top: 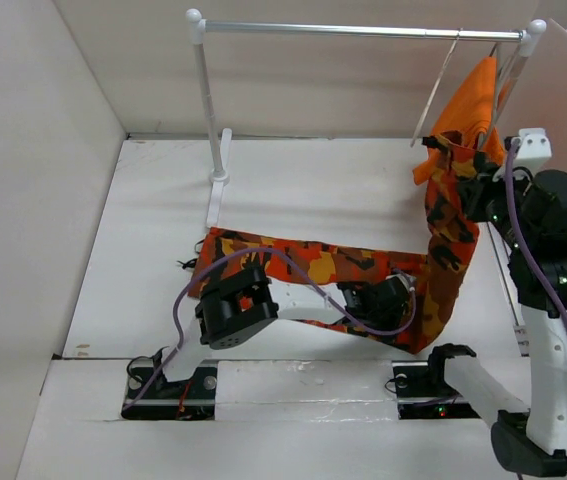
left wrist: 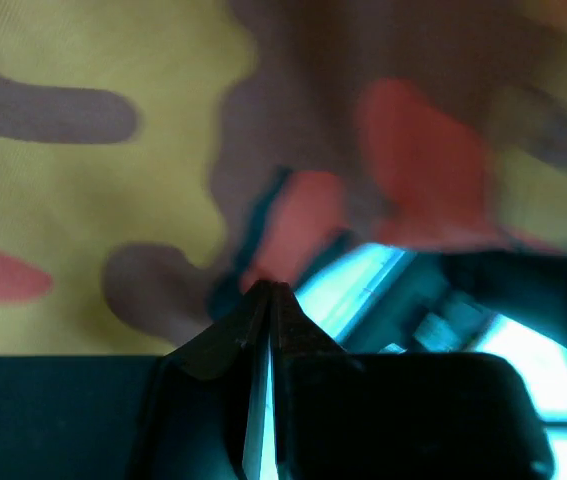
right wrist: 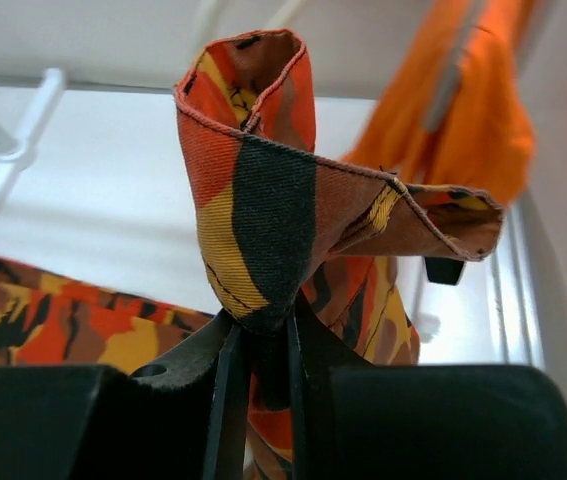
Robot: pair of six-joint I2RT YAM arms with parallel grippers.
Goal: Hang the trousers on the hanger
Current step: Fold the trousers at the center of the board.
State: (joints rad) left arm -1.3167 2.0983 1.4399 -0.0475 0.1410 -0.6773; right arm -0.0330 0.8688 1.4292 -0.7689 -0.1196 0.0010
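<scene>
Trousers (top: pixel 313 262) stretch across the table (top: pixel 143 250). Their right end is lifted beside the orange garment (top: pixel 468 100) by the right gripper (right wrist: pixel 263 325), clenched on a fold. The left gripper (left wrist: pixel 268 292) sits closed, low over the flat part.

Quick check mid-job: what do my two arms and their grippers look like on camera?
Both arms are built from white tubular links joined by bulky black joint housings. The left arm trails a thin purple cable, and the right arm has a matching purple cable of its own. The left gripper and right gripper both have black, wedge-shaped fingers on a broad black body.
</scene>
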